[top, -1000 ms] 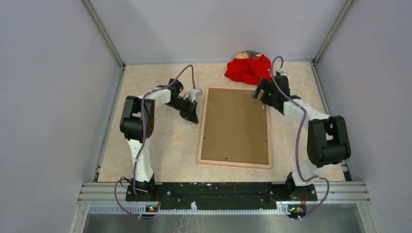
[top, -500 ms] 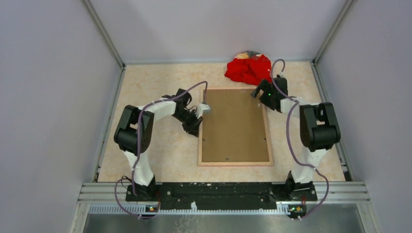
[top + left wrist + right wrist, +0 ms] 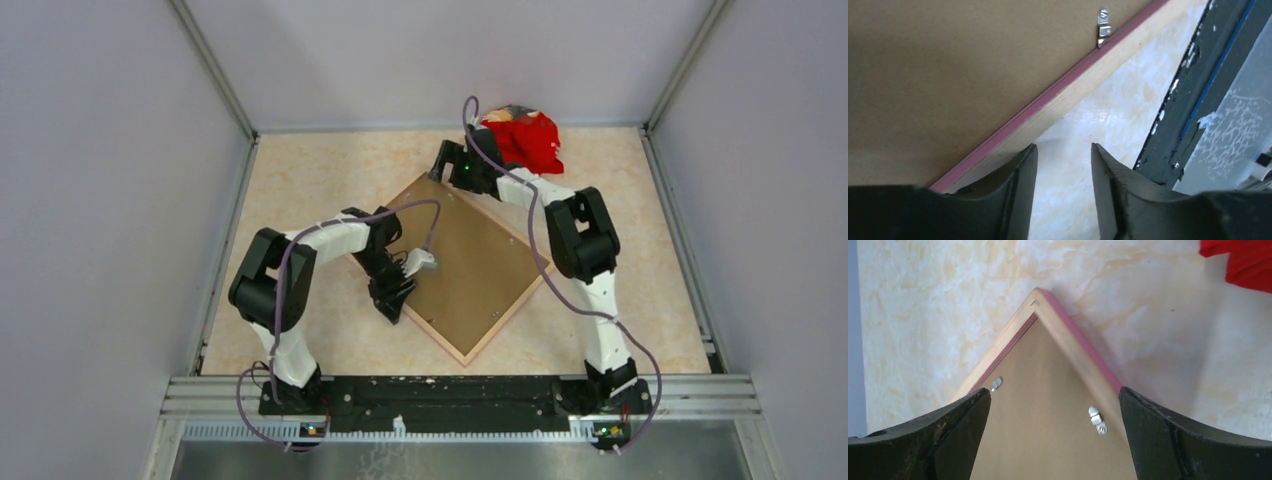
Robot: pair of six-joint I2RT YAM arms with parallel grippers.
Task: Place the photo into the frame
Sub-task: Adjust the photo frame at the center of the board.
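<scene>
The frame [image 3: 500, 322] lies face down on the table, turned like a diamond, its tan wood back and pink edge [image 3: 1083, 85] showing. A plain brown backing board [image 3: 470, 265] fills it, held by small metal clips [image 3: 1103, 28]. The photo is hidden. My left gripper [image 3: 395, 295] sits low beside the frame's near-left edge. Its jaws [image 3: 1063, 150] are open over bare table, with the left finger against the wood. My right gripper [image 3: 450, 165] hovers over the frame's far corner [image 3: 1068, 340], open wide, with nothing between the fingers [image 3: 1054, 392].
A red cloth heap [image 3: 522, 140] lies at the back, just right of my right gripper, and its edge shows in the right wrist view [image 3: 1243, 260]. The black base rail [image 3: 450, 390] runs along the near edge, close to the left gripper [image 3: 1193, 85]. Grey walls enclose the table.
The frame has turned from square-on to a diamond. My right arm swung left to its far corner. My left gripper moved nearer along the edge and its jaws widened.
</scene>
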